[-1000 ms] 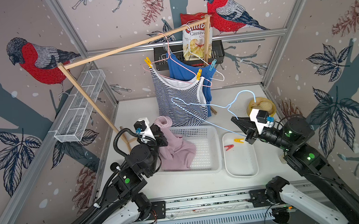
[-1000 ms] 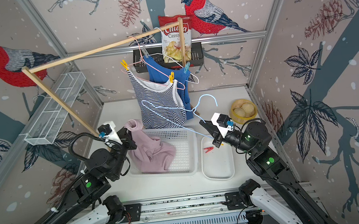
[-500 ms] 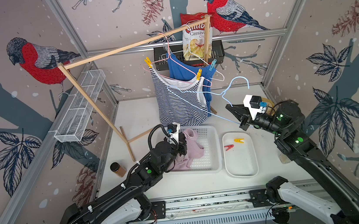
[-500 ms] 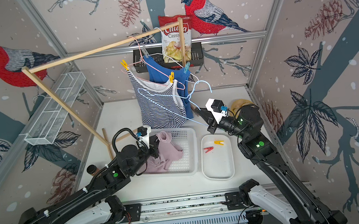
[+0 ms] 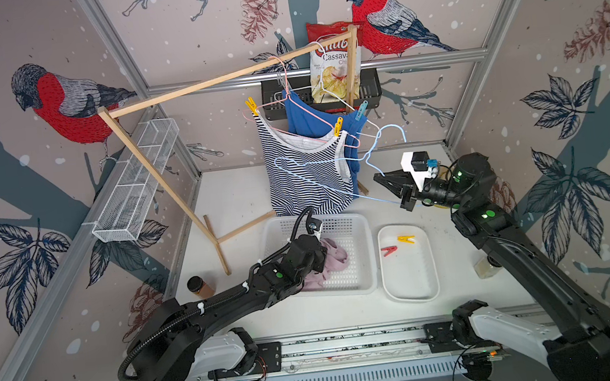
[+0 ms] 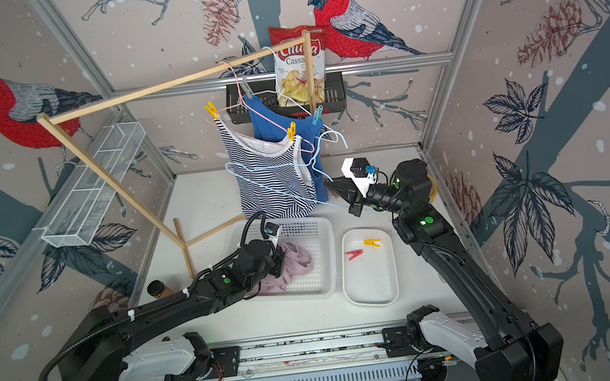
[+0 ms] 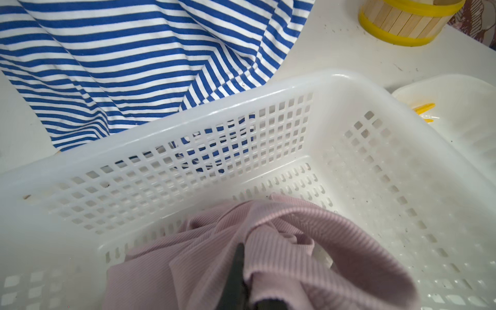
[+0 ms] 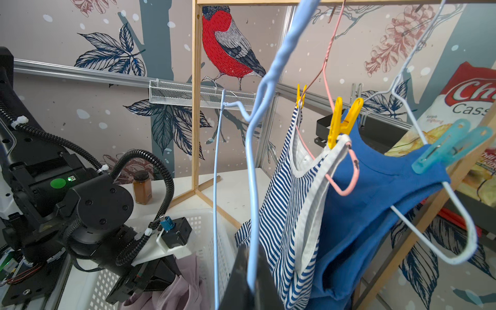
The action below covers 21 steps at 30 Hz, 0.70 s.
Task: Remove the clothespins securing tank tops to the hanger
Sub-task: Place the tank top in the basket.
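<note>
The left gripper [image 7: 241, 281] is buried in the mauve top [image 5: 335, 257] inside the basket [image 5: 361, 228], its jaws nearly closed. The right gripper [image 5: 380, 179] is clamped on a light blue hanger [image 5: 390, 130]; above it the striped top [image 5: 305, 176] and blue top [image 5: 308, 121] hang pinned by yellow clothespins [image 5: 338, 126] and a teal clothespin [image 5: 361, 110]. Below it, a tray [image 5: 410, 292] holds a red clothespin [image 5: 389, 250] and a loose yellow clothespin [image 5: 406, 239].

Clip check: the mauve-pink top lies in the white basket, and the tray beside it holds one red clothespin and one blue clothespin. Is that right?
Not quite. The second pin in the tray is a yellow clothespin, not blue, as a top view shows. The red clothespin lies beside it, and the mauve-pink top is in the basket.
</note>
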### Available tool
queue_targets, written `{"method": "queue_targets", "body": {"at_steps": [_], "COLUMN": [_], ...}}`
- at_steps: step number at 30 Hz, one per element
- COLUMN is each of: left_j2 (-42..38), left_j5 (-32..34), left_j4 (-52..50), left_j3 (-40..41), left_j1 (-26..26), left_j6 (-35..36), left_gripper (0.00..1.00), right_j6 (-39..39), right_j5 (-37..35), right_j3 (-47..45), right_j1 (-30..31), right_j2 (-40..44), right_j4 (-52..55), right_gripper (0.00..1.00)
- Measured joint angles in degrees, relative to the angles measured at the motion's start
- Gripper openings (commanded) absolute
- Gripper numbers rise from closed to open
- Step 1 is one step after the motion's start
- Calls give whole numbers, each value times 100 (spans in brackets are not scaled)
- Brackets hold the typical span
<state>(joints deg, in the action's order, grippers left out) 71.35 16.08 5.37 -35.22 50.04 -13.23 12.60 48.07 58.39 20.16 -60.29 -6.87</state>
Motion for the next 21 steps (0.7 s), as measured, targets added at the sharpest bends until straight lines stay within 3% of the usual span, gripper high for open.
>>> {"method": "queue_targets", "body": {"at_steps": [1, 2, 13, 21], "left_j2": [-24, -79, -1335, -3888], "left_j5": [-2, 0, 11, 4], "left_j4": [-28, -55, -409, 186], "left_j3": [-42, -72, -350, 522], "left_j1": [0, 0, 0, 0], "left_j6": [7, 17, 566, 1421], "left_gripper": [95, 98, 96, 96], "right_j6": [26, 76, 184, 1432], "right_j5": [52, 105, 647, 1362], "right_j3": [0, 0, -107, 238], "right_j1": [-20, -33, -450, -743], "right_j2": [-33, -61, -236, -516], "right_j4": [2, 2, 39, 1272], "right_gripper": [0, 0, 0, 0]}}
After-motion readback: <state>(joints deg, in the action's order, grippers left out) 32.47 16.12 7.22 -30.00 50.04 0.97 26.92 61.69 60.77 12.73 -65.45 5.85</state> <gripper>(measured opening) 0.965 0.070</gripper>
